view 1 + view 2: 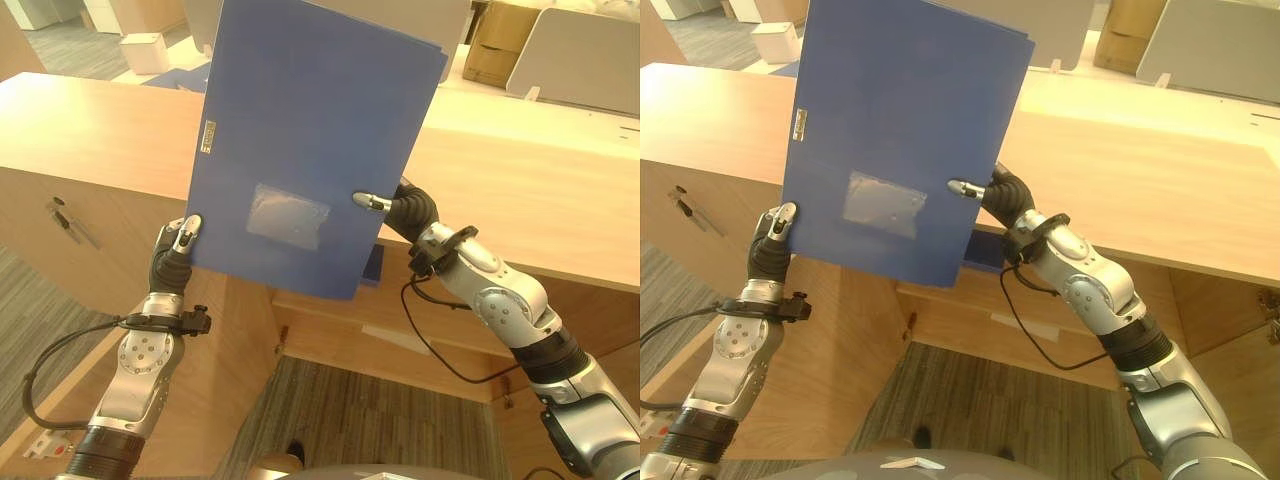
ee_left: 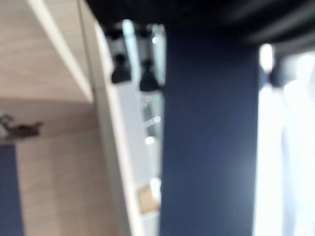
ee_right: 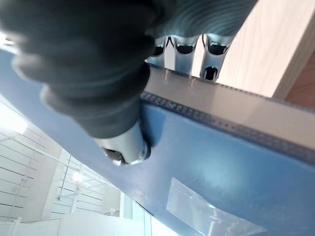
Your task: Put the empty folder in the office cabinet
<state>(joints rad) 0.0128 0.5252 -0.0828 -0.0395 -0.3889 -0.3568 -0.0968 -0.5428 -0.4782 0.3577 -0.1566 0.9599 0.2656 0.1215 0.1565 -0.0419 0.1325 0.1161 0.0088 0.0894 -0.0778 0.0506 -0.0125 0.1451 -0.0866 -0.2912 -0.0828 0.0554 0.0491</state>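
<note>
I hold a blue folder (image 1: 300,130) upright and slightly tilted in front of the wooden cabinet, a clear label pocket (image 1: 288,215) on its near face. My left hand (image 1: 175,250) pinches its lower left corner, thumb on the front. At the folder's right edge, my right hand (image 1: 405,210) has its thumb (image 3: 123,147) pressed on the blue cover (image 3: 221,167) and its fingers behind. The folder's dark blue face (image 2: 211,137) also shows in the left wrist view.
The cabinet's wooden top (image 1: 520,190) runs across behind the folder. Below it lies an open compartment (image 1: 340,335), with something blue (image 1: 373,266) inside. Keys (image 1: 62,218) hang on the wood panel at left. Cardboard boxes (image 1: 500,40) stand at the back.
</note>
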